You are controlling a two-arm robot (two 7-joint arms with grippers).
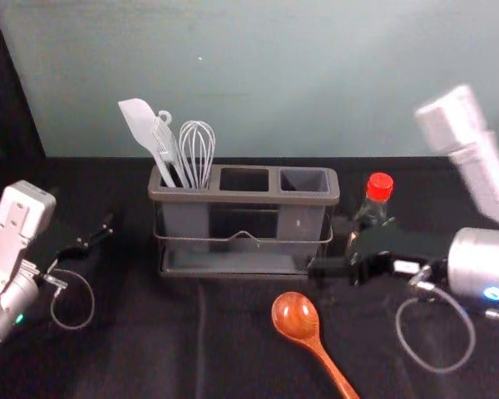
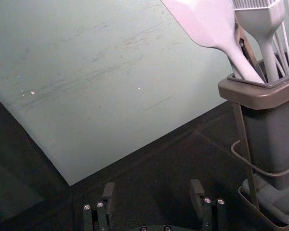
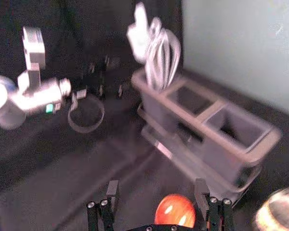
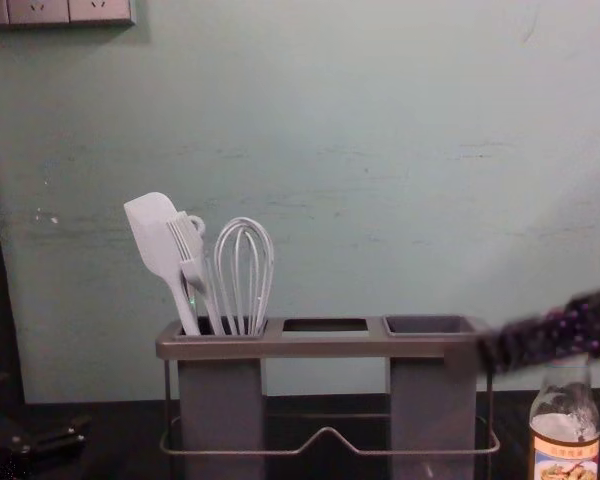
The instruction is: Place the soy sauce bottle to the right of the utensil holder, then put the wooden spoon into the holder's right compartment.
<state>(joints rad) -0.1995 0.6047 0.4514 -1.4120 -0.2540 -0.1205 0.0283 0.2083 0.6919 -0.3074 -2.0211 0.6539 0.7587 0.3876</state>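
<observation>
Right end effector point(image 1: 327, 247) at work, reaching in from the right, at about rim height by the holder's right end and in front of the bottle. Its fingers stand wide apart in its wrist view, the spoon's bowl seen beyond and between them. In the chest view it crosses the bottle's upper part and hides the cap.

Soy sauce bottle point(image 1: 369, 213) upright on the worktop point(image 1: 233, 349), to the right of the holder and a little apart from it. Red cap point(image 1: 379, 186); picture label point(image 4: 565, 462) facing the chest camera.

Wooden spoon point(image 1: 296, 317) lying on the worktop in front of the holder, toward its right half. Bowl end nearest the holder, handle slanting nearward and to the right. Reddish brown, glossy.

Utensil holder point(image 1: 244, 196): grey, three compartments in a row, wire rail along the front. White spatula point(image 1: 141, 126), brush point(image 4: 192, 262) and whisk point(image 1: 197, 150) stand in the left compartment. Right compartment point(image 1: 304, 180) open at the top.

Left end effector point(image 1: 106, 226) parked to the left of the holder, well apart from it, fingers spread wide. Pale green wall point(image 1: 274, 75) behind everything.
</observation>
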